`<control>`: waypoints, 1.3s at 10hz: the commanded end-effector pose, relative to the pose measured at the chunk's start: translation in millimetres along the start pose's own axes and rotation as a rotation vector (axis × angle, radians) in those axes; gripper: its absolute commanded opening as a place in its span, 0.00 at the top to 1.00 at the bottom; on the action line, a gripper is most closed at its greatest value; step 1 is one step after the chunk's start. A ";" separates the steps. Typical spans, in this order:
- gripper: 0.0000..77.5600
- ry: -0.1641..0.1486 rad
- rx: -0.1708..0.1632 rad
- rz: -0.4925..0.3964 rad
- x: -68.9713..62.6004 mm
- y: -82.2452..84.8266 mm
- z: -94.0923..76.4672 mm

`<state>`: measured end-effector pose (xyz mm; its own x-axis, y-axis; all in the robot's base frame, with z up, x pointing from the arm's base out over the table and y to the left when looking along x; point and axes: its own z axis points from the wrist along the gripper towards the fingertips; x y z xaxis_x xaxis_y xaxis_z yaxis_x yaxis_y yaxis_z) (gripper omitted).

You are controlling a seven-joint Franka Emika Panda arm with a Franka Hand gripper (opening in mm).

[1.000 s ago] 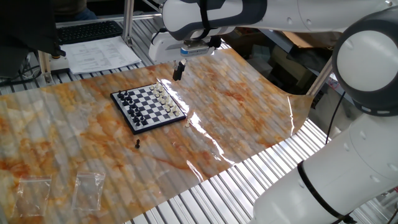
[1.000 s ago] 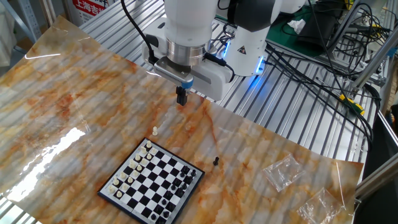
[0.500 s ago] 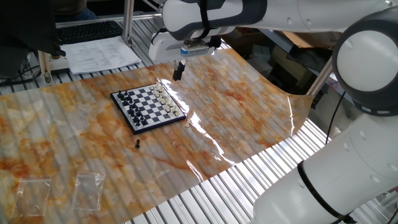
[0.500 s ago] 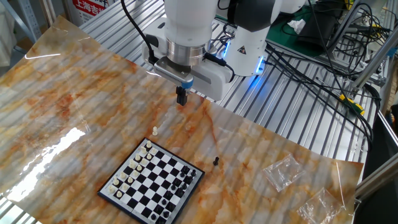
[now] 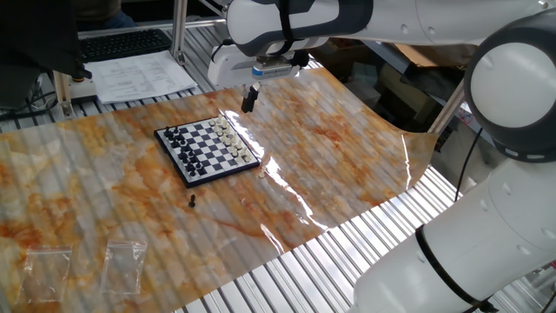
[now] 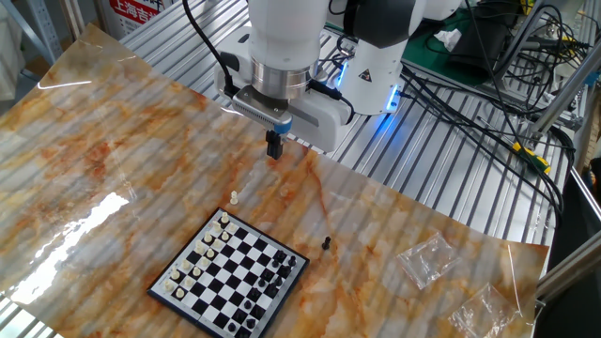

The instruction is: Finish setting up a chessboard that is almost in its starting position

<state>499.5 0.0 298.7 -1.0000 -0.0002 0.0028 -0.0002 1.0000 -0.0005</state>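
The other fixed view: small black-and-white checkered chessboard (image 6: 228, 275) on the marbled orange desk (image 6: 113, 160), nearly set.
Two pieces remain off the board: a cream pawn (image 6: 234, 197) and a black pawn (image 6: 326, 243). The gripper (image 6: 273, 150) hangs above, fingers together, apparently holding nothing.

My glossy white plastic arm shell (image 6: 282, 38) reflects light. The orange marbled sheet (image 6: 141, 178) over the table is shiny and rippled. The ribbed metal tabletop (image 6: 441, 169) looks matt. Clear plastic bags (image 6: 424, 260) appear crinkled.
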 end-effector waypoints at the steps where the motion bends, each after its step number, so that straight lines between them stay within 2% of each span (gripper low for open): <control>1: 1.00 -0.004 -0.222 0.362 0.0 0.0 0.0; 2: 1.00 -0.006 -0.186 0.360 0.0 0.0 0.0; 3: 1.00 -0.006 -0.173 0.357 0.0 0.1 0.0; 6: 1.00 -0.004 -0.175 0.356 0.1 0.2 -0.1; 10: 1.00 -0.001 -0.176 0.385 7.0 16.9 -6.7; 13: 1.00 -0.007 -0.178 0.386 7.5 19.5 0.1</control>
<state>492.5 17.2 300.9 -0.9271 0.3733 0.0327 0.3734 0.9132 0.1634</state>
